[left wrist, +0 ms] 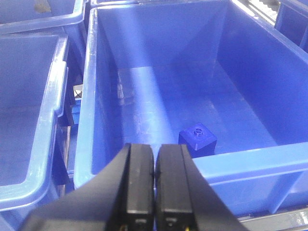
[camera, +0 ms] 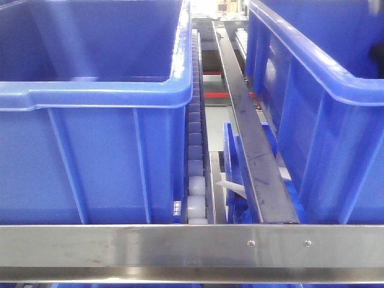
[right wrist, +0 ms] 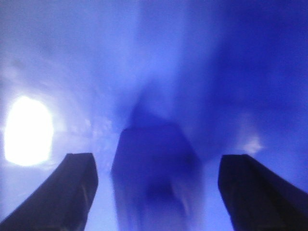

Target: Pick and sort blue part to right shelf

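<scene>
In the right wrist view a blurred dark blue part point(right wrist: 155, 159) with sloped shoulders stands on a blue bin floor point(right wrist: 96, 57). My right gripper point(right wrist: 156, 166) is open around it, one finger on each side with a gap to the part. In the left wrist view my left gripper point(left wrist: 154, 156) is shut on nothing, just over the near rim of a large blue bin point(left wrist: 250, 166). A small blue block point(left wrist: 197, 138) with a round nub on top sits on that bin's floor near the rim. The right shelf's steel front rail point(camera: 180, 245) shows in the front view; part of a dark gripper is visible there at the right edge.
Two large blue bins point(camera: 90, 156) point(camera: 324, 108) stand on the rack, with white rollers point(camera: 195, 180) and a steel divider bar point(camera: 252, 144) between them. Another blue bin point(left wrist: 29, 125) lies left of the left gripper. A bright glare patch point(right wrist: 28, 130) shows on the bin floor.
</scene>
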`<state>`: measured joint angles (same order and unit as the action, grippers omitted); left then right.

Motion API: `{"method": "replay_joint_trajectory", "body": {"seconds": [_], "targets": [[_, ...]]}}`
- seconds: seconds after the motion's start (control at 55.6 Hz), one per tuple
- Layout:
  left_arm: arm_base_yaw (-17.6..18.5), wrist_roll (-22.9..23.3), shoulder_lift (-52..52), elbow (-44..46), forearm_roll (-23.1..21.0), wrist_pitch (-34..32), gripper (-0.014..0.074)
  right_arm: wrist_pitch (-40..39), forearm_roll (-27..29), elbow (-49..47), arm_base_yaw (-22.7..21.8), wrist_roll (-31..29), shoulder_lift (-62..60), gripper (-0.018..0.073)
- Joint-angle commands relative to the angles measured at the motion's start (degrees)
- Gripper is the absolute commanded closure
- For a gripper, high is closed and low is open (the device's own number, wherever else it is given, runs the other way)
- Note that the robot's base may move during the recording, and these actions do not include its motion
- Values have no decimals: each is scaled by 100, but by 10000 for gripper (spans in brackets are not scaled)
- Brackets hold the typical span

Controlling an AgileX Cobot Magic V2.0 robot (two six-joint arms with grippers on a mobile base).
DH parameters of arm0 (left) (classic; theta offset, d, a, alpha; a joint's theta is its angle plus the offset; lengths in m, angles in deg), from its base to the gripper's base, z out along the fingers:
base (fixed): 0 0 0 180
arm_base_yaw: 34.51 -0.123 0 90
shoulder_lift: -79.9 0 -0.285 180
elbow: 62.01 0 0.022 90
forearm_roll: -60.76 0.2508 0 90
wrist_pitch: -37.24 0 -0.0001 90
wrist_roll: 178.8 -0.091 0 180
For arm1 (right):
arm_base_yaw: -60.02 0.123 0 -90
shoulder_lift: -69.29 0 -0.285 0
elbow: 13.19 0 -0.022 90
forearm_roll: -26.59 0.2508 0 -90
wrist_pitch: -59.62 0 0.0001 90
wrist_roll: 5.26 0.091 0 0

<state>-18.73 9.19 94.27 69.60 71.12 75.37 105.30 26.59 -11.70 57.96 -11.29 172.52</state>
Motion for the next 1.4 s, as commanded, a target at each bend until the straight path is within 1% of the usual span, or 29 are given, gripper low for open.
{"method": "replay_joint_trajectory", "body": {"seconds": [0.0,0.09,0.18,0.198,0.288,0.36,0.414,0.521,0.683,0.863,0.971,1.097,1.259,1.384], "targets": [[23,47,67,144,54,-417,471,-188,0,-70,-16,-47,-753,-54],[23,47,67,144,54,-417,471,-213,56,150,-9,-47,-1220,13],[23,47,67,144,57,-417,471,-254,80,506,-9,-47,-1711,132],[23,47,67,144,57,-417,471,-275,80,607,-9,-47,-1878,173],[23,47,67,144,67,-414,471,-362,98,1090,-9,-47,-2451,299],[23,47,67,144,67,-378,471,-379,166,1534,-9,-47,-2959,367],[23,47,67,144,67,-369,471,-406,249,1884,-9,-47,-3307,398],[23,47,67,144,80,-369,471,-582,393,2531,-9,-47,-4146,410],[23,47,67,144,80,-369,471,-952,408,3565,-9,-47,-5698,410],[23,47,67,144,80,-369,471,-1019,420,4214,-9,-47,-7253,410],[23,47,67,144,104,-369,471,-1000,433,4393,-9,-47,-7931,426],[23,47,67,144,104,-369,471,-963,462,4435,-9,-47,-8597,512],[23,47,67,144,104,-369,471,-1106,489,4435,-9,-47,-9178,505],[23,47,67,144,104,-369,471,-1073,489,4435,-9,-47,-9261,505]]}}
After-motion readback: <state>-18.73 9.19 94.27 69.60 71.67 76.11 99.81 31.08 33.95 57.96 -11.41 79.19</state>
